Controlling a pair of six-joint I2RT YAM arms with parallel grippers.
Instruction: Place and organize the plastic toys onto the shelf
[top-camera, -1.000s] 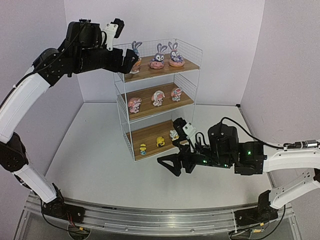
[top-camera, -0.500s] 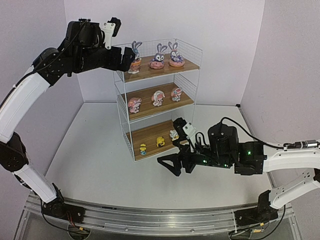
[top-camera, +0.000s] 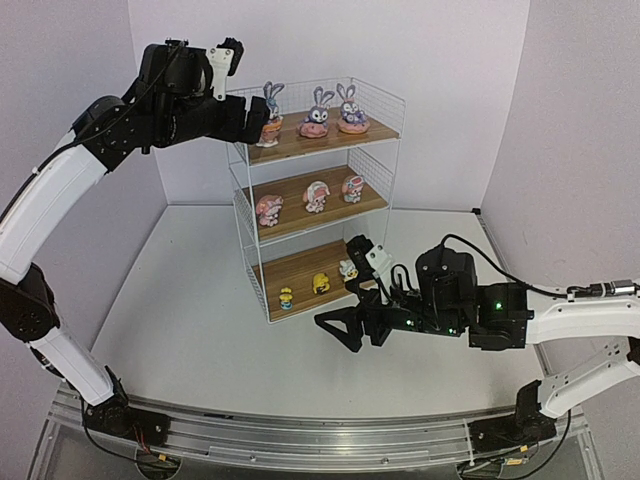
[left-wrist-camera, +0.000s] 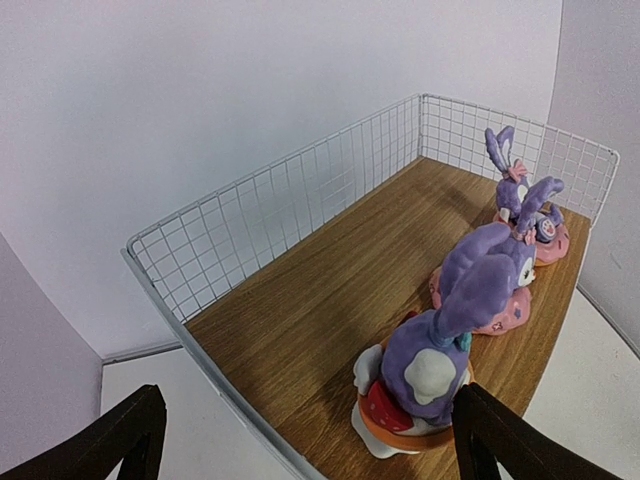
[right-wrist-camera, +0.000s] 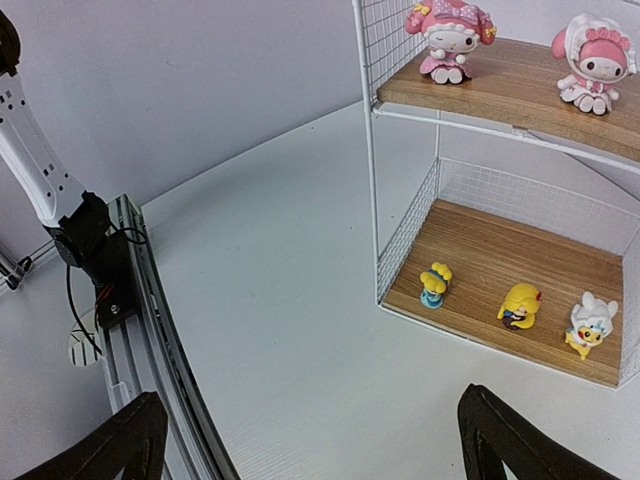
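Plastic toys (top-camera: 316, 195) on shelf (top-camera: 300, 265) | left claw (top-camera: 258, 118) wide, empty | right claw (top-camera: 335, 333) wide, empty

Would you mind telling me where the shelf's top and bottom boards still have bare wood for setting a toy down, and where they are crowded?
Top board: bare wood between the back mesh and the row of purple bunnies. Bottom board: free behind the three small yellow-and-white figurines. Crowded along both front edges.

I count three purple long-eared plastic bunnies on pink bases (top-camera: 317, 112), three pink-and-white plastic figurines (top-camera: 316, 196) and three small yellow-and-white plastic figurines (top-camera: 321, 284), nine toys altogether. One white wire rack (top-camera: 386, 101) carries three light-brown wooden boards (top-camera: 300, 216).
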